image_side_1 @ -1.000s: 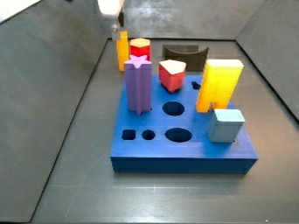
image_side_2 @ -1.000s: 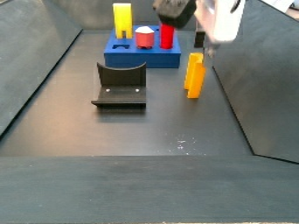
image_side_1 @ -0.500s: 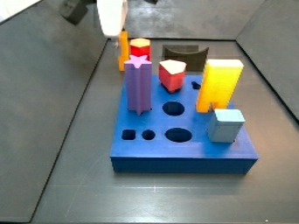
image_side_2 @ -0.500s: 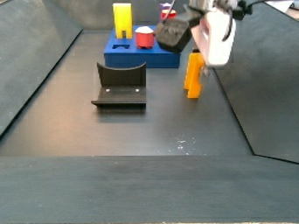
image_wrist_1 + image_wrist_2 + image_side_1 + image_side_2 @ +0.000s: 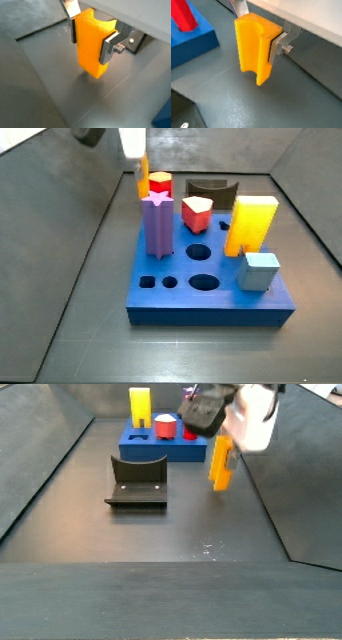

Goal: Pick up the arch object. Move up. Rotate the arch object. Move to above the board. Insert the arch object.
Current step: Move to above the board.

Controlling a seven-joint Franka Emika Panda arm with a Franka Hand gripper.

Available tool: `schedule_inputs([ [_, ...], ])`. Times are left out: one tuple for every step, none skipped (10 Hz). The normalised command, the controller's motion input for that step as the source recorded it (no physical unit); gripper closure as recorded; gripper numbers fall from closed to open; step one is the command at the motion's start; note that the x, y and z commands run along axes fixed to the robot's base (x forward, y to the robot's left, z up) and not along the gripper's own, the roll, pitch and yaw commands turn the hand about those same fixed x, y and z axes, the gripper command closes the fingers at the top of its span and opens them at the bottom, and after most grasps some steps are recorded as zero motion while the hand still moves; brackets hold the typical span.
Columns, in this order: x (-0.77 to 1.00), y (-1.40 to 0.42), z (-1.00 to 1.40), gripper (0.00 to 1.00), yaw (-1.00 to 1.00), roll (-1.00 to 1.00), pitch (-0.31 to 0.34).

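The arch object (image 5: 89,47) is a slim yellow-orange block. It hangs upright between my fingers, legs pointing sideways, just off the grey floor. It shows in both wrist views (image 5: 250,50) and both side views (image 5: 144,175) (image 5: 222,464). My gripper (image 5: 90,40) is shut on it, with one silver finger (image 5: 109,45) on each flat side. The gripper (image 5: 258,32) sits at the top of both side views (image 5: 132,142) (image 5: 249,416). The blue board (image 5: 214,293) lies beside the arch, also in a side view (image 5: 144,446) and a wrist view (image 5: 194,45).
On the board stand a purple star column (image 5: 159,223), a large yellow rectangular block (image 5: 250,225), a red and white block (image 5: 197,214) and a light blue cube (image 5: 259,271). The dark fixture (image 5: 136,481) stands on the floor. Grey walls enclose the floor.
My gripper came down around the arch object, closed on it and has raised it a little off the floor.
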Motion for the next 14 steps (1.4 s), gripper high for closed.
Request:
schedule_inputs([
  [0.08,0.11,1.0,1.0,0.15,-0.2,0.08],
  [0.08,0.11,1.0,1.0,0.08,-0.2,0.086],
  [0.07,0.11,1.0,1.0,0.05,-0.19,0.085],
  [0.07,0.1,1.0,1.0,0.02,-0.18,0.081],
  [0.07,0.1,1.0,1.0,0.01,-0.17,0.079],
  [0.07,0.1,1.0,1.0,-0.01,-0.16,0.082],
  [0.07,0.1,1.0,1.0,-0.02,-0.15,0.08],
  [0.06,0.09,1.0,1.0,-0.02,-0.15,0.08],
  [0.06,0.09,1.0,1.0,-0.03,-0.14,0.078],
  [0.06,0.09,1.0,1.0,-0.03,-0.13,0.078],
  [0.06,0.09,1.0,1.0,-0.03,-0.12,0.08],
  [0.05,0.09,1.0,1.0,-0.03,-0.11,0.083],
  [0.05,0.09,1.0,1.0,-0.03,-0.11,0.082],
  [0.04,0.07,0.9,1.0,-0.04,-0.09,0.081],
])
